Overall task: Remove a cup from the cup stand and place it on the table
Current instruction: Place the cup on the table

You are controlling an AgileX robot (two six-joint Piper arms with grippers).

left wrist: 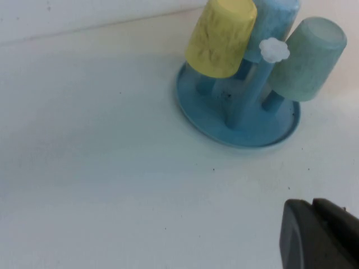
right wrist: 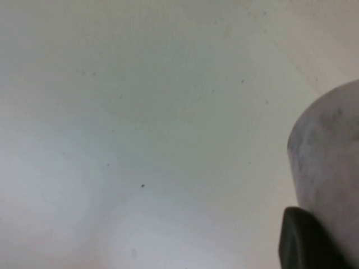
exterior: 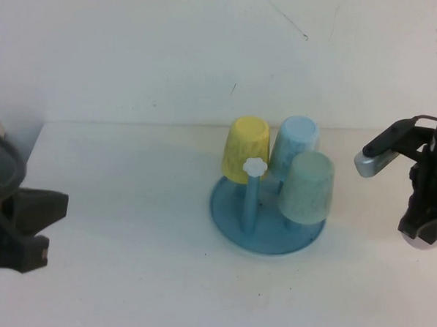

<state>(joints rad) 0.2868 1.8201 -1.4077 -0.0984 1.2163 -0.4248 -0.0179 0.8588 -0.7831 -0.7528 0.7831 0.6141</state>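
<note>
Fingers of right gripper [exterior: 425,234] apparently grip one cup [right wrist: 331,168]; left gripper [exterior: 24,226] idle.

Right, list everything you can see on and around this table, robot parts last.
table: one, white with a few dark specks, fills the scene
cup stand: one, blue, round base with upright pegs, middle of the table
yellow cup: one, upside down on a peg at the stand's left rear
blue cup: one, light blue, upside down on the rear peg
green cup: one, mint, upside down on the right peg
flower-tipped peg: one, blue with a white tip, front of the stand, bare
pale cup: one, whitish, held at the far right, off the stand
left end effector: black, raised at the table's left edge, holding nothing
right end effector: black, at the right edge, closed on the pale cup
</note>
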